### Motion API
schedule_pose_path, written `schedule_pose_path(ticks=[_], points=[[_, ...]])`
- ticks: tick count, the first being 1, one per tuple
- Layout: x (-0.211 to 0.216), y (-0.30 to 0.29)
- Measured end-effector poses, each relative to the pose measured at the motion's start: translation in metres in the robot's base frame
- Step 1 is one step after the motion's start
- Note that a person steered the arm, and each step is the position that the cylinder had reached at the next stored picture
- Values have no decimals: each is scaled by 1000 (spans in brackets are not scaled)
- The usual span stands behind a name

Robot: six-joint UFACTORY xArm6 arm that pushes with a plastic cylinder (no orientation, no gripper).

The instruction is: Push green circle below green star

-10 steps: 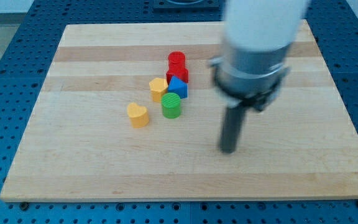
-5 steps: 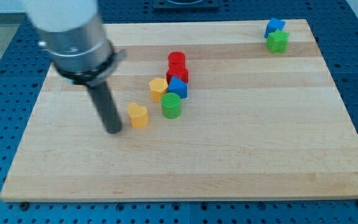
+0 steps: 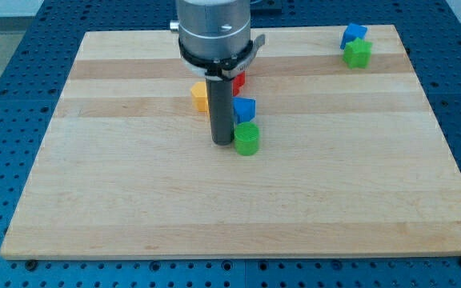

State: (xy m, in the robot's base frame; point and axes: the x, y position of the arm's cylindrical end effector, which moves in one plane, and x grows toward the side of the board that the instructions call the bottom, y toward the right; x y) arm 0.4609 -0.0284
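The green circle (image 3: pixel 246 138) lies near the board's middle. My tip (image 3: pixel 222 142) stands right against its left side. The green star (image 3: pixel 358 53) sits at the view's top right, far from the circle, with a blue block (image 3: pixel 353 34) touching it just above. The rod and the arm's body hide part of the cluster behind.
A blue block (image 3: pixel 244 109) sits just above the green circle. A yellow block (image 3: pixel 200 97) shows left of the rod and a red block (image 3: pixel 238 80) peeks out beside it. The wooden board (image 3: pixel 94 200) lies on a blue pegboard.
My tip swung from the view's left, past the yellow heart, to the green circle's left side. The circle and the blue block moved right. The yellow heart is no longer visible.
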Motion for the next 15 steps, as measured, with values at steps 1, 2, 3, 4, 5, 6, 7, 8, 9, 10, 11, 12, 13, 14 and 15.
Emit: schedule_pose_path(ticks=[1,2,3,4,5,6,7,8,9,10,11,12,13,14,15], points=[[1,8],[1,32],[5,40],[27,38],[40,44],[20,57],[-7,77],[-19,107],[-5,109],[-8,114],[-32,121],[-56,151],[-80,187],[-90,204],[-82,217]])
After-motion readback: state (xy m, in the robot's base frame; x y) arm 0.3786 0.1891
